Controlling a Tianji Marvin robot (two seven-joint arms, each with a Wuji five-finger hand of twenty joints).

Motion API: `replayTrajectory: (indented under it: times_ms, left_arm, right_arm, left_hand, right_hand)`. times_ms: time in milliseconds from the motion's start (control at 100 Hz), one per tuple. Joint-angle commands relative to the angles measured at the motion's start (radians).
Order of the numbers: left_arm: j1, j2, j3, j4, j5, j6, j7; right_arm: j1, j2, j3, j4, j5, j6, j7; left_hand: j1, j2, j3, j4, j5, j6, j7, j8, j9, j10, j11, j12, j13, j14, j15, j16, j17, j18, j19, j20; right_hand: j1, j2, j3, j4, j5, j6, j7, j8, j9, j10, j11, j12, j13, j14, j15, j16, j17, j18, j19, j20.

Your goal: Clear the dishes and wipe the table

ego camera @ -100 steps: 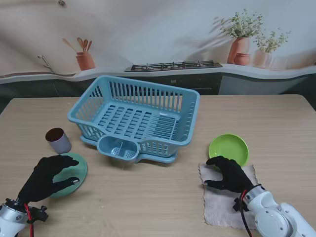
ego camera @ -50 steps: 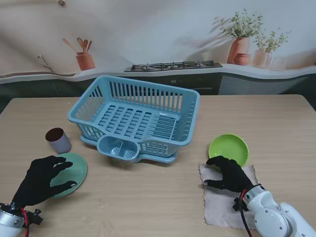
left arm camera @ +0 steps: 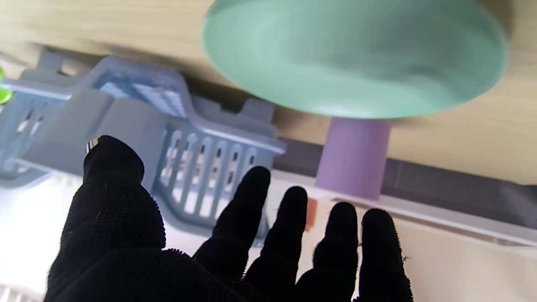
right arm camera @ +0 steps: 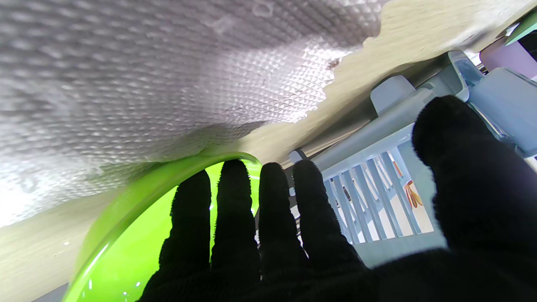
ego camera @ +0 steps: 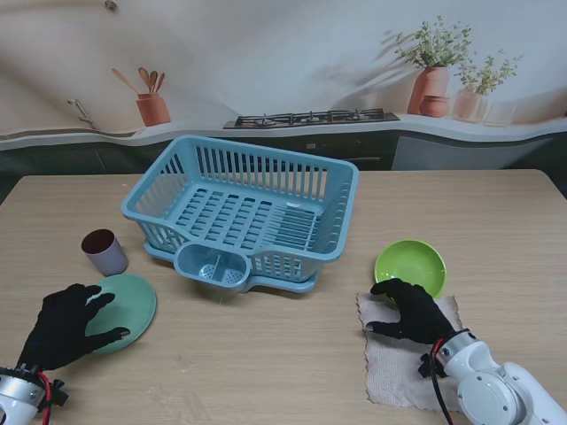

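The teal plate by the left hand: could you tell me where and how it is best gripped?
Probably by its near-left rim: the teal plate lies flat, so the open left hand, already at that edge, needs a thumb over the rim and fingers worked beneath it.

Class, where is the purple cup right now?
Stand view: the purple cup stands at the table's left, between the blue dish rack and the teal plate.

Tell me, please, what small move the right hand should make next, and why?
Probably reach forward and close on the green bowl: the right hand is open over the cloth, fingertips at the bowl's near rim, holding nothing.
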Motion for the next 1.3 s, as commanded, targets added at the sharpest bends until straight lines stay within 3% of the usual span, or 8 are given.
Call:
replayTrajectory:
  times_ms: [0, 330, 450, 590, 740, 910, 1050, 1290]
  left_arm:
    - [-0.006, 0.005, 0.01, 0.013, 0.002, 0.008, -0.019]
    - [-0.067, 0.014, 0.063, 0.066, -0.031, 0.117, -0.085]
    - [-0.077, 0.017, 0.079, 0.07, -0.051, 0.173, -0.131]
    - [-0.086, 0.022, 0.095, 0.07, -0.063, 0.232, -0.182]
    - [-0.095, 0.026, 0.111, 0.071, -0.066, 0.269, -0.212]
    - [-0.106, 0.031, 0.127, 0.078, -0.063, 0.306, -0.243]
    - [-0.111, 0.035, 0.135, 0.071, -0.081, 0.348, -0.295]
    - [-0.125, 0.04, 0.153, 0.084, -0.068, 0.393, -0.322]
  right_arm:
    - [0.0, 0.0, 0.001, 0.0, -0.004, -0.009, 0.013]
    - [0.0, 0.0, 0.002, 0.0, -0.005, -0.01, 0.013]
    - [0.0, 0.0, 0.002, 0.0, -0.006, -0.01, 0.013]
    - [0.001, 0.0, 0.002, 0.0, -0.006, -0.01, 0.013]
    - [0.001, 0.0, 0.001, 0.0, -0.005, -0.008, 0.013]
    - [0.001, 0.0, 0.0, 0.0, -0.005, -0.006, 0.014]
    - [0.001, 0.0, 0.0, 0.0, -0.007, -0.006, 0.014]
    - [0.002, 0.0, 0.0, 0.001, -0.008, -0.007, 0.012]
  left_hand:
    - [-0.033, 0.009, -0.03, -0.001, -0.044, 0.022, -0.019, -0.012, -0.046, -0.019, -0.009, -0.029, -0.042, -0.026, -0.023, -0.019, -0.017, -0.032, -0.05, -0.032]
    - [-0.059, 0.019, -0.038, -0.005, -0.102, 0.03, -0.04, -0.038, -0.151, -0.058, -0.037, -0.049, -0.129, -0.098, -0.113, -0.062, -0.006, -0.106, -0.332, -0.044]
    - [-0.067, 0.023, -0.04, -0.006, -0.142, 0.037, -0.053, -0.05, -0.205, -0.07, -0.049, -0.057, -0.146, -0.122, -0.18, -0.083, -0.011, -0.137, -0.454, -0.019]
    - [-0.074, 0.029, -0.042, -0.006, -0.173, 0.041, -0.059, -0.056, -0.22, -0.077, -0.093, -0.086, -0.17, -0.146, -0.264, -0.062, -0.01, -0.161, -0.593, 0.081]
    - [-0.081, 0.03, -0.044, -0.007, -0.185, 0.044, -0.064, -0.06, -0.222, -0.078, -0.128, -0.106, -0.179, -0.155, -0.289, -0.067, -0.013, -0.173, -0.629, 0.097]
    - [-0.081, 0.031, -0.043, -0.007, -0.193, 0.05, -0.065, -0.061, -0.227, -0.075, -0.143, -0.114, -0.179, -0.158, -0.301, -0.078, -0.012, -0.182, -0.647, 0.094]
    - [-0.079, 0.037, -0.043, -0.006, -0.216, 0.055, -0.062, -0.051, -0.233, -0.075, -0.184, -0.14, -0.176, -0.163, -0.321, -0.136, 0.005, -0.198, -0.699, 0.042]
    - [-0.039, 0.022, -0.031, 0.0, -0.228, 0.058, -0.065, -0.048, -0.237, -0.072, -0.187, -0.142, -0.177, -0.157, -0.316, -0.143, 0.007, -0.2, -0.692, 0.041]
  right_hand:
    - [-0.006, -0.025, -0.011, 0.033, -0.015, 0.0, 0.008, -0.01, -0.006, -0.001, 0.013, 0.006, -0.018, -0.015, 0.022, 0.008, 0.002, -0.022, 0.015, -0.006]
    - [-0.005, -0.026, -0.004, 0.034, -0.009, 0.0, 0.007, -0.01, -0.005, -0.001, 0.013, 0.007, -0.018, -0.015, 0.022, 0.008, 0.001, -0.02, 0.015, -0.005]
    - [-0.004, -0.027, 0.0, 0.034, -0.008, 0.0, 0.007, -0.01, -0.005, -0.001, 0.012, 0.007, -0.018, -0.015, 0.022, 0.008, 0.0, -0.019, 0.014, -0.004]
    - [-0.004, -0.028, 0.002, 0.034, -0.004, -0.001, 0.006, -0.01, -0.004, 0.0, 0.012, 0.007, -0.018, -0.015, 0.022, 0.008, 0.0, -0.018, 0.014, -0.004]
    - [-0.004, -0.028, 0.004, 0.034, 0.0, -0.002, 0.006, -0.01, -0.004, 0.0, 0.012, 0.007, -0.018, -0.015, 0.022, 0.008, -0.002, -0.018, 0.013, -0.004]
    - [-0.003, -0.029, 0.007, 0.033, 0.005, -0.003, 0.007, -0.009, -0.003, -0.001, 0.012, 0.007, -0.018, -0.015, 0.022, 0.008, -0.002, -0.016, 0.012, -0.003]
    - [-0.003, -0.03, 0.009, 0.033, 0.018, -0.004, 0.01, -0.007, -0.002, -0.001, 0.011, 0.007, -0.018, -0.015, 0.022, 0.008, -0.004, -0.016, 0.011, -0.003]
    - [-0.006, -0.028, 0.012, 0.032, 0.02, -0.005, 0.01, -0.005, 0.001, -0.001, 0.009, 0.006, -0.018, -0.015, 0.022, 0.008, -0.006, -0.014, 0.009, -0.003]
